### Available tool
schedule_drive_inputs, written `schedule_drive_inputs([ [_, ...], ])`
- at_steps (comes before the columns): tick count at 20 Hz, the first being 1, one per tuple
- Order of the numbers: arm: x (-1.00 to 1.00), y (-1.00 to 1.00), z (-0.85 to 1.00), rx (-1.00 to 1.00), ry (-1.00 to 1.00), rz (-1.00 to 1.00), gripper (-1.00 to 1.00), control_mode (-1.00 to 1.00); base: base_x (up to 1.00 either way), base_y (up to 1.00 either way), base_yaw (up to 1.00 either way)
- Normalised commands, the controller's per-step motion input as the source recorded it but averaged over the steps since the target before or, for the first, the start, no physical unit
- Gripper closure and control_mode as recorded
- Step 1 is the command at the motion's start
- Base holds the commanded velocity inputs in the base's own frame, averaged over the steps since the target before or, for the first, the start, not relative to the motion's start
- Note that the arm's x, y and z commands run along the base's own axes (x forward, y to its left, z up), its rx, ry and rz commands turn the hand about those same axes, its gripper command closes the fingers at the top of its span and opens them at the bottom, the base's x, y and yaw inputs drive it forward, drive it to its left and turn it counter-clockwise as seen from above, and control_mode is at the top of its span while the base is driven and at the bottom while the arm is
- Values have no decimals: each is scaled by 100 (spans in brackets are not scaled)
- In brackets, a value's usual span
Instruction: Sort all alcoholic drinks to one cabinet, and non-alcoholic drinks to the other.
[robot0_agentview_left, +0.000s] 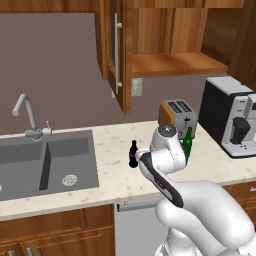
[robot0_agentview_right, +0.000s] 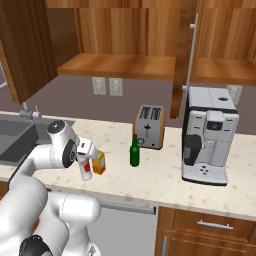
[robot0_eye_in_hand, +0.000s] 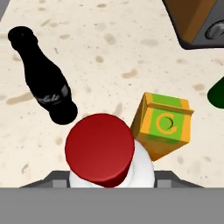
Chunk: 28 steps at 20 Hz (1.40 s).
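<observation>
The speckled cream counter (robot0_agentview_right: 165, 185) runs from the grey sink (robot0_agentview_left: 45, 162) on the left to the black and silver coffee machine (robot0_agentview_right: 207, 135) on the right, with open wooden cabinets (robot0_agentview_right: 120, 65) above. A toaster (robot0_agentview_right: 149, 126) stands at the far edge of the counter, left of the coffee machine. The slim green bottle (robot0_agentview_right: 134, 152) stands upright just in front of the toaster. The gripper (robot0_agentview_right: 86, 159) sits down over the white bottle (robot0_eye_in_hand: 109, 168), whose red cap (robot0_eye_in_hand: 99, 148) shows from above in the hand view; the jaws seem to close on it, though the fingers themselves are hidden, so I cannot tell for sure. The orange juice carton (robot0_eye_in_hand: 165, 124) stands just right of that bottle, nearly touching. The small black cola bottle (robot0_agentview_left: 133, 154) stands upright to the left, near the sink.
</observation>
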Motion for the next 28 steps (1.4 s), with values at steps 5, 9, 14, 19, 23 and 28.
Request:
schedule_drive_inputs([
  [5,-43,-13,49,5,0,0,100,-100,0,0,0],
  [9,-69,-10,98,0,0,0,100,-100,0,0,0],
  [14,-69,-19,100,1,0,1,100,-100,0,0,0],
  [19,-45,-15,100,0,0,0,100,-100,0,0,0],
  [23,-15,-14,100,0,0,4,100,-100,0,0,0],
  [28,0,-2,100,0,0,7,100,-100,0,0,0],
])
